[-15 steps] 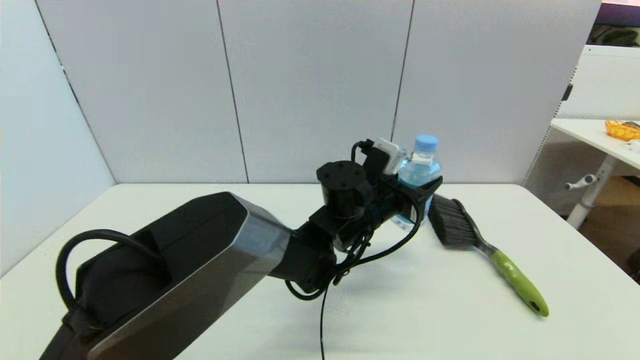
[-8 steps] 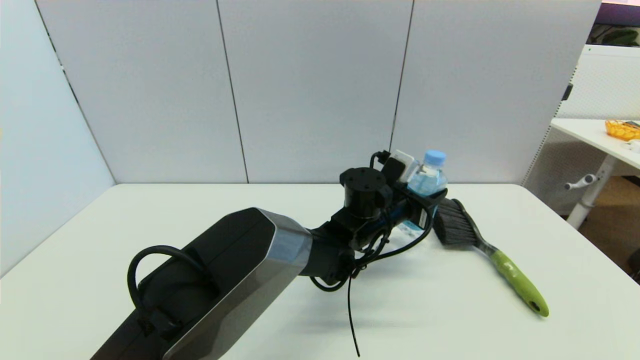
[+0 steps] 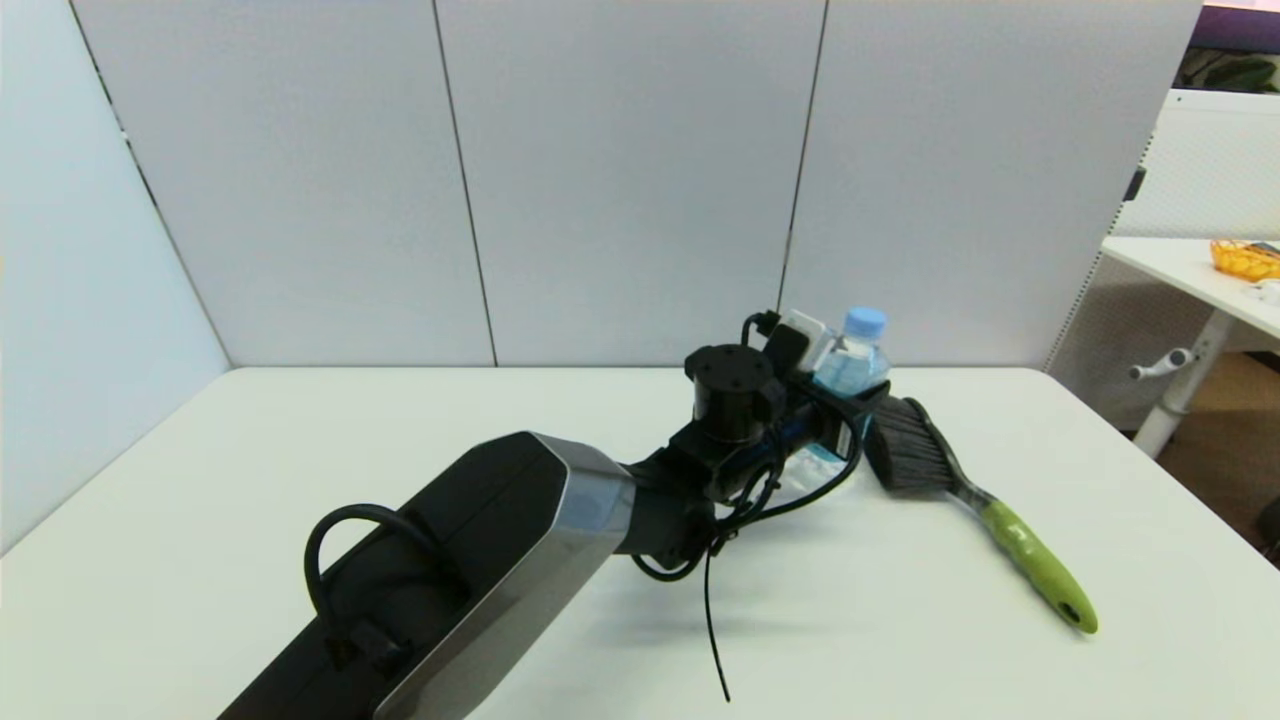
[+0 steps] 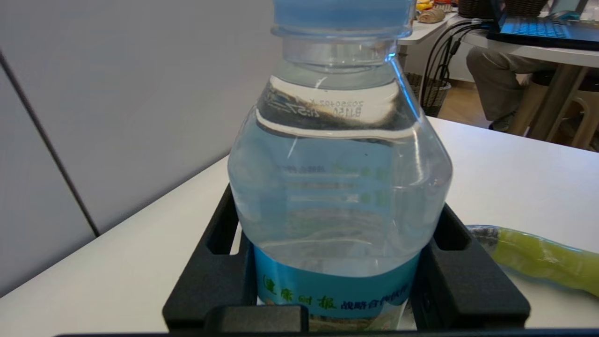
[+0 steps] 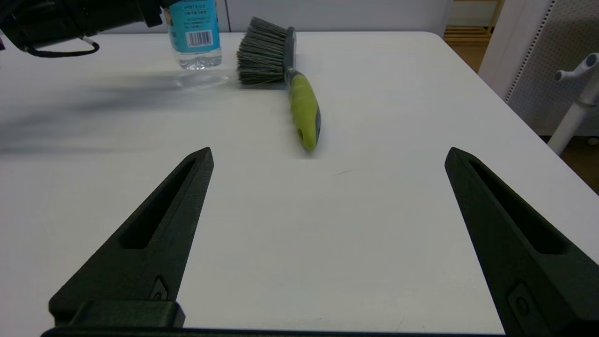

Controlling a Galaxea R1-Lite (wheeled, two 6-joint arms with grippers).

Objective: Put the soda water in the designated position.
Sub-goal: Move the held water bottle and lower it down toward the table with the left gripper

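My left gripper (image 4: 344,281) is clamped on the soda water (image 4: 340,187): in the left wrist view my two black fingers (image 4: 210,276) press the blue label on either side, low in the frame, with the clear shoulder and pale blue cap rising above them to the top edge. The bottle stands upright between the jaws, held around its lower half.

In the right wrist view, upper left, the bottle's base (image 5: 195,58) looks to be at or just above the white table (image 5: 374,196); I cannot tell whether it touches. I judge the step in hand to be setting it down. To do it well I should lower straight, keep the bottle vertical, and spread the jaws only once the base bears on the table, then back away without brushing the label.

The brush (image 3: 960,480) lies just beside the bottle, right of centre in the head view, bristles nearest it, so I must avoid nudging them.

My right gripper (image 5: 327,234) idles, jaws spread wide, over the near table.
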